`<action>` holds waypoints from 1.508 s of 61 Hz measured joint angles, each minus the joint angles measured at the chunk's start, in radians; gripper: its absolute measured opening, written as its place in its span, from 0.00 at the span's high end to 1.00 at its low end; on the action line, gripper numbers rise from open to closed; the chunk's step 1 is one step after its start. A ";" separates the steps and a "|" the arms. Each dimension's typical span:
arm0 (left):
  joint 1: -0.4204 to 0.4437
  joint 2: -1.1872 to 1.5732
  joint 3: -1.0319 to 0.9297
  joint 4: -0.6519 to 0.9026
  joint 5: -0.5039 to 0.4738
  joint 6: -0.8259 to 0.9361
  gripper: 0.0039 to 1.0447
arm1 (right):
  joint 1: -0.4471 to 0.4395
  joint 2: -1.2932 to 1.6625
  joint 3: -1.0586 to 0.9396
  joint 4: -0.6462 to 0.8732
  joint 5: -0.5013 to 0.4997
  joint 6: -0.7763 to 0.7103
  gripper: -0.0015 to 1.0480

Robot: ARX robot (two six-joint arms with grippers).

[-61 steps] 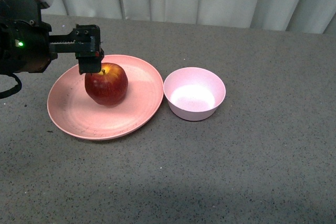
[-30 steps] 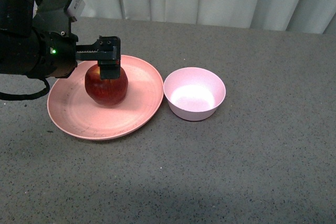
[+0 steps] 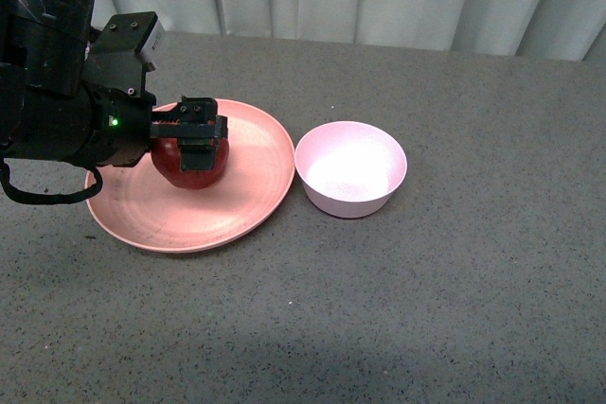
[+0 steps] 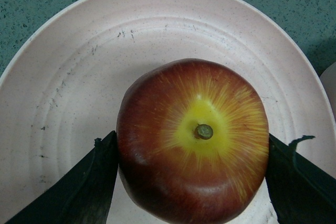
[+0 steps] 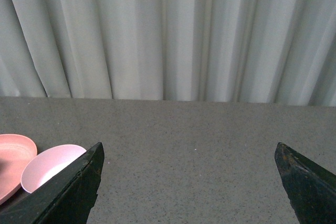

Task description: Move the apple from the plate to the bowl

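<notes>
Lowered left hand [image 3: 197, 146] clasps one apple [image 3: 192, 173] on one plate [image 3: 248, 191]; one bowl [image 3: 348, 202].

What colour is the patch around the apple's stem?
Yellow, streaking outward into dark-red skin. The left wrist view shows the apple best.

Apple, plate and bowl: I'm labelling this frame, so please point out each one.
apple [image 4: 191, 146]: left wrist view, on the skin just beside the stem.
plate [image 3: 260, 163]: front view, on the bare surface between apple and bowl.
bowl [image 3: 350, 173]: front view, on the inner floor.
</notes>
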 joint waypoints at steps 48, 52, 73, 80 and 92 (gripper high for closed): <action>-0.284 -0.059 0.110 0.001 -0.001 -0.020 0.36 | 0.000 0.000 0.000 0.000 0.000 0.000 0.09; -0.294 -0.038 0.128 -0.005 -0.008 -0.020 0.36 | 0.000 0.000 0.000 0.000 0.000 0.000 0.09; -0.333 0.062 0.182 -0.020 -0.016 -0.008 0.36 | 0.000 0.000 0.000 0.000 0.000 0.000 0.09; -0.343 0.097 0.200 -0.020 -0.024 -0.008 0.36 | 0.000 0.000 0.000 0.000 0.000 0.000 0.09; -0.351 0.127 0.209 -0.014 -0.032 -0.009 0.37 | 0.000 0.000 0.000 0.000 0.000 0.000 0.09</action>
